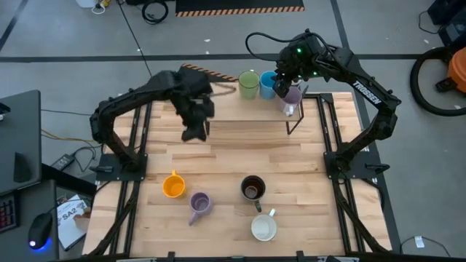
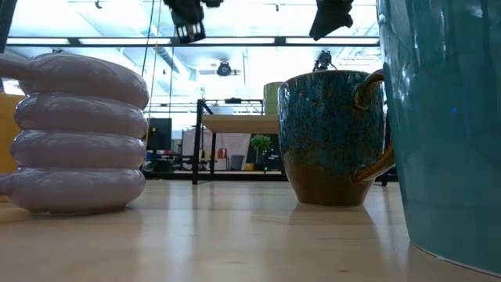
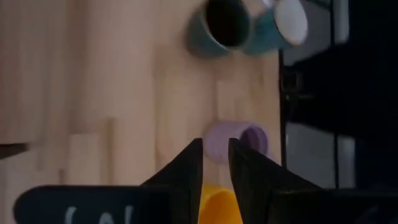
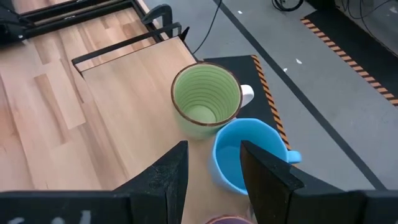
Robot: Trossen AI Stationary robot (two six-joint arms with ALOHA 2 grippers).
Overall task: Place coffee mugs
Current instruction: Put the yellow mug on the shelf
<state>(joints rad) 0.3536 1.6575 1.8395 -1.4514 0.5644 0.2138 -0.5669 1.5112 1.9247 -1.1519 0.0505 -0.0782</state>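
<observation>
Four mugs wait at your near end of the table [image 1: 218, 156]: a teal mug [image 1: 263, 227] with a white inside, a ribbed lilac mug [image 1: 199, 204], a glossy orange mug [image 1: 173, 185] and a dark speckled mug [image 1: 253, 188]. Mid-table, your left pincer [image 1: 194, 125] hovers empty, fingers close together. At the far edge, a ridged green mug [image 4: 206, 99] and a smooth blue mug [image 4: 247, 157] stand touching; your right pincer [image 4: 211, 167] sits above the blue mug, jaws apart, with another lilac mug [image 1: 293, 94] under it. Judging by this, roughly half remain to place.
</observation>
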